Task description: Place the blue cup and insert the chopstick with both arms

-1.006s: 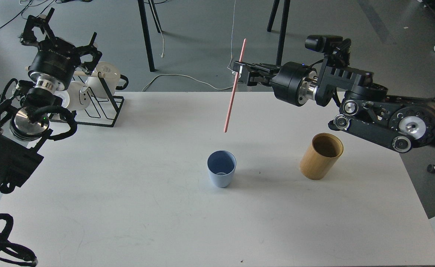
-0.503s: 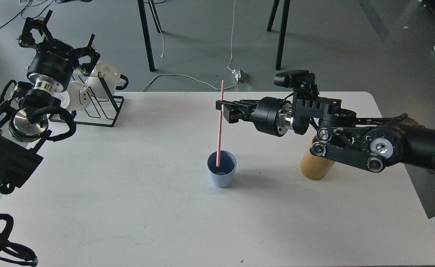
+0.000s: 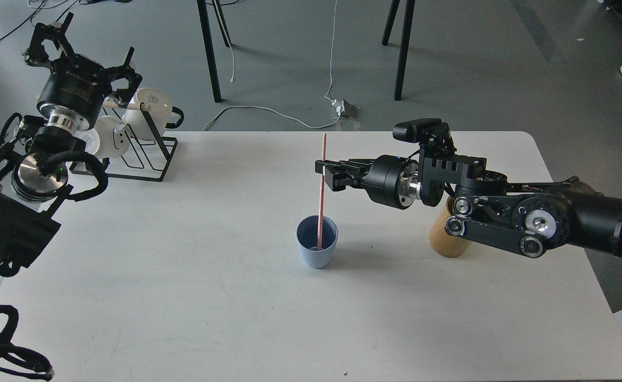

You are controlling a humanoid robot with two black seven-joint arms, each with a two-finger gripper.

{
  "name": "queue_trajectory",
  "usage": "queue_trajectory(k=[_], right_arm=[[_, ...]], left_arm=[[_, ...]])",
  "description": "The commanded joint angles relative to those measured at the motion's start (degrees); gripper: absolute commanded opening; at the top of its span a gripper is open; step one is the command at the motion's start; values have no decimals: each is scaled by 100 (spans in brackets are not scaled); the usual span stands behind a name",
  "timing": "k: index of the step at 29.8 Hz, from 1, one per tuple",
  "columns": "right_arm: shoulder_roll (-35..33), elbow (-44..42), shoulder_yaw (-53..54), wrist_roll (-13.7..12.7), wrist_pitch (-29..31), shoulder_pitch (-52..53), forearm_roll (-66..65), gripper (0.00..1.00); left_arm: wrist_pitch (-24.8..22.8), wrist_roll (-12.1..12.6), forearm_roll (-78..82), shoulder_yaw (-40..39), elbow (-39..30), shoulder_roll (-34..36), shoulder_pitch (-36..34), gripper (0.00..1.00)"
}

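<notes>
one head camera (high, mid-range) looks forward-down over the table.

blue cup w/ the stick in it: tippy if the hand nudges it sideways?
Probably. The blue cup tapers to a narrow base and looks like thin plastic, so likely light. The chopstick, held by the right hand, rises well above the rim; sideways drift could lever the cup over. The smooth table may let it slide instead.

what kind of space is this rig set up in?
Probably a lab or workshop test area, not a home kitchen: a bare white table on a grey concrete-like floor, loose cables running across it, and black stand legs behind.
</notes>
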Motion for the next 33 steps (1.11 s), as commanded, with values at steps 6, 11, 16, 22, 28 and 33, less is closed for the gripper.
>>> queue_trajectory(k=[6,11,16,22,28,33], right_arm=[[-35,27,44,17,1,-102,30,29],[-88,123,254,69,-17,-94,83,58],[-439,203,1597,166,88,-137,240,99],[-597,-122,2689,157,106,-146,1478,99],[-703,-587,3515,332,106,-287,3103,100],[-694,-913,4192,605,106,-647,4483,100]], left_arm=[[0,1,0,-3,0,-5,-4,100],[0,1,0,-3,26,4,-4,100],[0,9,0,6,35,13,-4,100],[0,10,0,6,149,-23,-4,100],[0,10,0,6,149,-31,-13,100],[0,10,0,6,210,-128,-31,100]])
